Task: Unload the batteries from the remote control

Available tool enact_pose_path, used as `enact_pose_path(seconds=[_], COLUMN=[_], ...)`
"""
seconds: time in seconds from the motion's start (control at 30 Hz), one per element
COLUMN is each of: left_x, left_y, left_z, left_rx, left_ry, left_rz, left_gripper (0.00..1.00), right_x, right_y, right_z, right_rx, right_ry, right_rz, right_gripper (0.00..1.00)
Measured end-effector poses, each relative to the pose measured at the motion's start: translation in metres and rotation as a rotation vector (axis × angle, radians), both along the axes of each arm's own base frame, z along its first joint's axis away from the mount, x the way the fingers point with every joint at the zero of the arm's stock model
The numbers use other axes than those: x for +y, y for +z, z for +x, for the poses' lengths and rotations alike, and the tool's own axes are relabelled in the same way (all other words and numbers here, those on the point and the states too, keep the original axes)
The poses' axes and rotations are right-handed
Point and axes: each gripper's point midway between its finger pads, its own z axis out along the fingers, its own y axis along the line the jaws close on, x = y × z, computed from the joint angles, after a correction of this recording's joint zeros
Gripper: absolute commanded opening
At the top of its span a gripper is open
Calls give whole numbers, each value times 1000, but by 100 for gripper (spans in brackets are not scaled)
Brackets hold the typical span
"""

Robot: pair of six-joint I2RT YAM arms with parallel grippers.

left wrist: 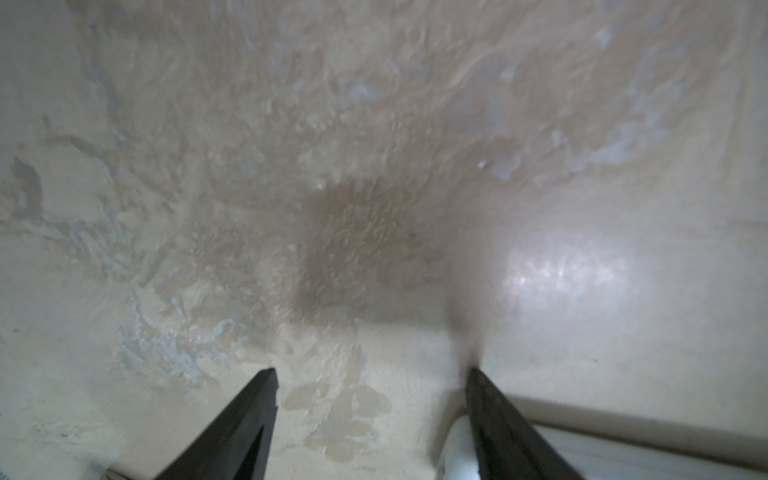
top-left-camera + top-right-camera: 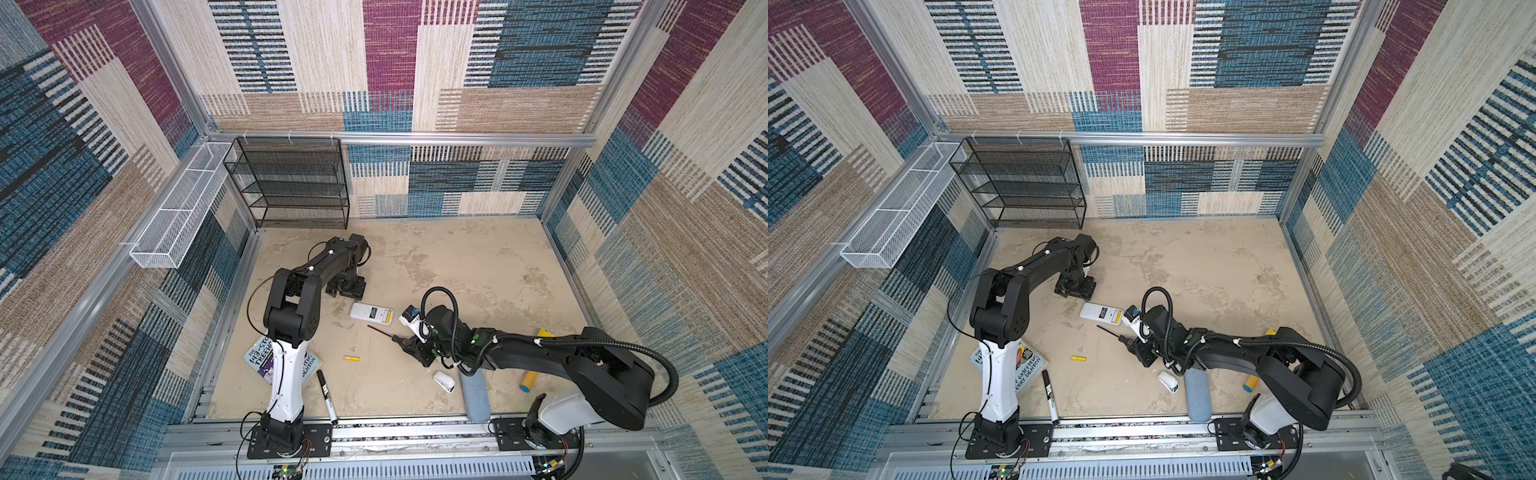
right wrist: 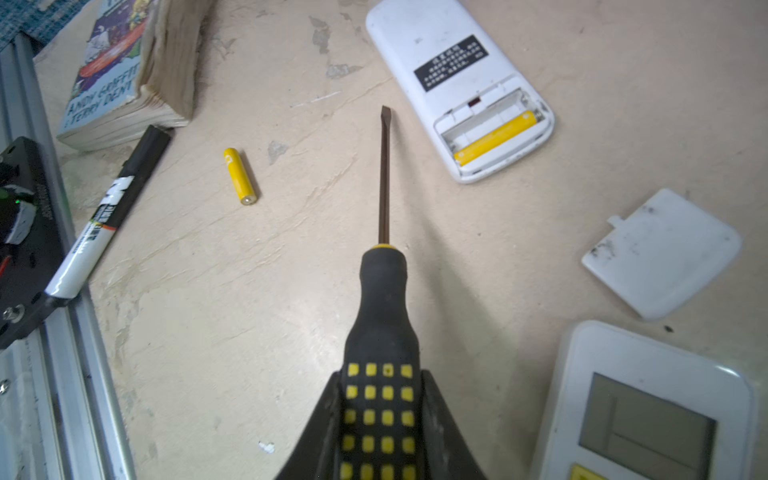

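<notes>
The white remote control (image 2: 368, 311) (image 3: 449, 66) lies back-up on the floor with its compartment uncovered. One yellow battery (image 3: 494, 137) (image 2: 388, 318) sits in the compartment, next to a bare slot. A second yellow battery (image 2: 351, 358) (image 3: 240, 176) lies loose on the floor. My right gripper (image 3: 380, 374) (image 2: 409, 347) is shut on a black-and-yellow screwdriver (image 3: 384, 174), whose tip hangs just short of the remote. My left gripper (image 1: 372, 374) (image 2: 347, 291) is open with nothing between its fingers, low at the remote's other end; a white edge of the remote (image 1: 457, 440) shows beside one finger.
The white battery cover (image 3: 660, 253) and a white device with a screen (image 3: 648, 419) lie near my right gripper. A book (image 2: 262, 357), a marker (image 2: 327, 397), a small white object (image 2: 444, 381), a blue-grey roll (image 2: 476, 395) and a yellow, blue-tipped cylinder (image 2: 530, 380) lie near the front.
</notes>
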Motion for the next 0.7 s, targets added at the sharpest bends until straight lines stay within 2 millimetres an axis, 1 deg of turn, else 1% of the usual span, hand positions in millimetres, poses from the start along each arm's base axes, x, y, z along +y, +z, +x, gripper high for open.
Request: enact_pose_path(seconds=[0.13,0.2,0.23,0.33,0.43,0.5,0.6,0.7], left_x=[0,0,0,0,0,0,0,0], left_y=[0,0,0,0,0,0,0,1], left_z=[0,0,0,0,0,0,0,0], left_rx=[0,-1,-1,-1,0,0,0,-2], left_ry=[0,0,0,1,1,3,3,2], left_rz=[-2,-2,-2,-2,-4,-4,-5,-6], left_gripper=[74,74,74,73,73,73,73,72], right_x=[12,18,20,23,26,27,26,29], right_y=[27,34,35,26,11,2,-8,-14], right_z=[-31,-44,-50,-69,-87,-95,-97,-94], right_rx=[-41,-53,-46,-8,48,80,109,115], right_ry=[172,246,280,366,438,470,475,467], right_rz=[94,123,130,125,95,77,51,34], right_gripper=[0,0,0,0,0,0,0,0])
